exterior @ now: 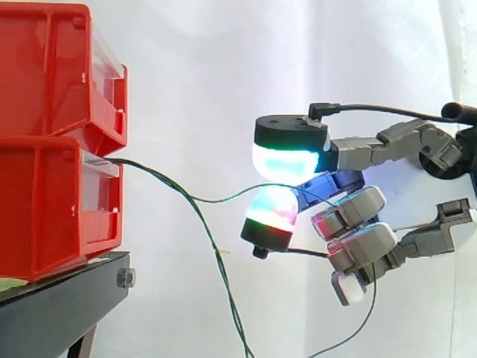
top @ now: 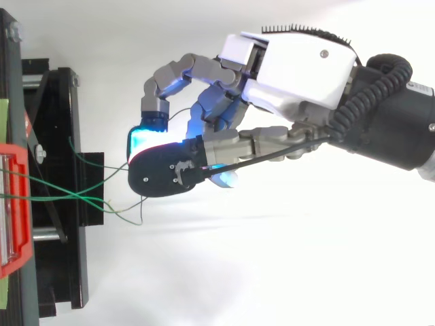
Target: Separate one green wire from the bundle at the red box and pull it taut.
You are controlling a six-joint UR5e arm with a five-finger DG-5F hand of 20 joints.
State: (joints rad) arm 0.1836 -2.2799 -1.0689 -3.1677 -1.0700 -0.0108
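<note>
White curtain [exterior: 209, 74] behind, soft folds at R edge, evenly bright. Black stand [exterior: 63, 306] lower L w/ bolt [exterior: 125, 279] on front. From above, bright white surface [top: 272, 278] below.

Nothing that we can read in either view, no letters, numbers or signs legible to us on the red bins [exterior: 45, 186], neither on the black stand [top: 68, 272].

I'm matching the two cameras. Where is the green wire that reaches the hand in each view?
Side view: green wire sags from the lower red box, left, to the hand, centre.
Top view: crosses from the left edge rightward to the hand.
Shared landmark: red box.
</note>
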